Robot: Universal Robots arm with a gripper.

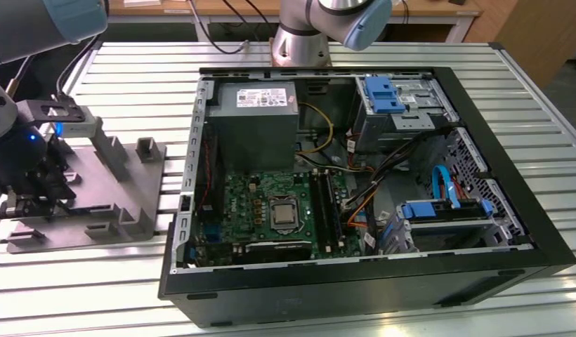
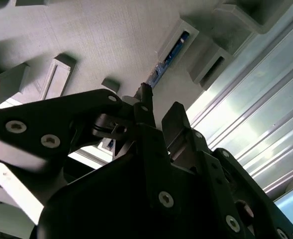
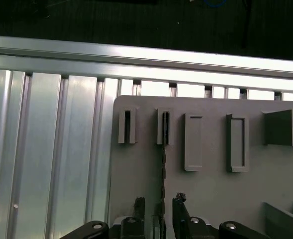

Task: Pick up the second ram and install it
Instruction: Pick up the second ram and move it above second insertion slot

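Second wrist view: gripper [image 2: 159, 102] nearest lens, claw spread, nothing clamped; second ram [image 2: 172, 51] edge-up in slot of grey tray [image 2: 96, 40].
First wrist view: fingertips [image 3: 139, 203] either side of second ram [image 3: 163, 164]; I see gaps both sides.
Exterior view: gripper [image 1: 26, 200] over grey tray [image 1: 128, 210]; computer case [image 1: 363, 295] beside tray, both on slatted table [image 1: 537, 105].
I judge second ram light, stiff, fragile; grip flat faces mid-length, avoid contact edge.
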